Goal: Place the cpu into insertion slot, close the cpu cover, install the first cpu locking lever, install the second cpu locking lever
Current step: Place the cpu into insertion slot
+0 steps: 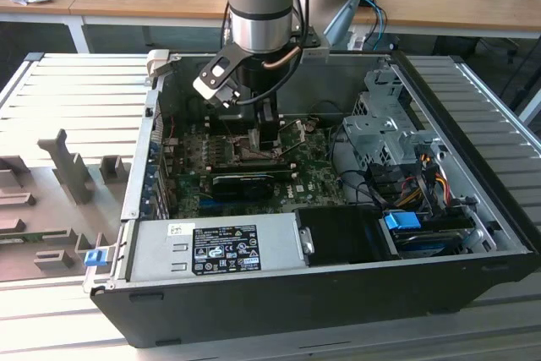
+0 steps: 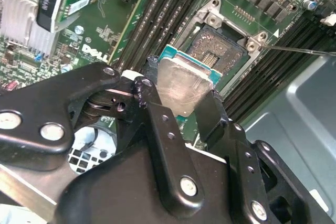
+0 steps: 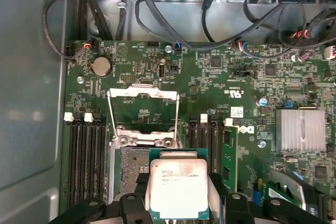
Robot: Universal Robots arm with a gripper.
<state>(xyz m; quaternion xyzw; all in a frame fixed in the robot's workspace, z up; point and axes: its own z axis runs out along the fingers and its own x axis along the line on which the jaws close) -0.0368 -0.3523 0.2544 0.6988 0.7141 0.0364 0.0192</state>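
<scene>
**Holding the cpu over the insertion slot**

Clamping the chip by two opposite edges between the jaws of the gripper, parted only to its width. Hanging over the socket, overlapping it in both wrist views; touching or not, unable to tell. Showing the cpu cover swung open just beyond the socket, inside the computer case.

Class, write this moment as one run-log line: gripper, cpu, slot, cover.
gripper: shut on cpu | cpu: held at insertion slot, not seated | cpu cover: open
</scene>
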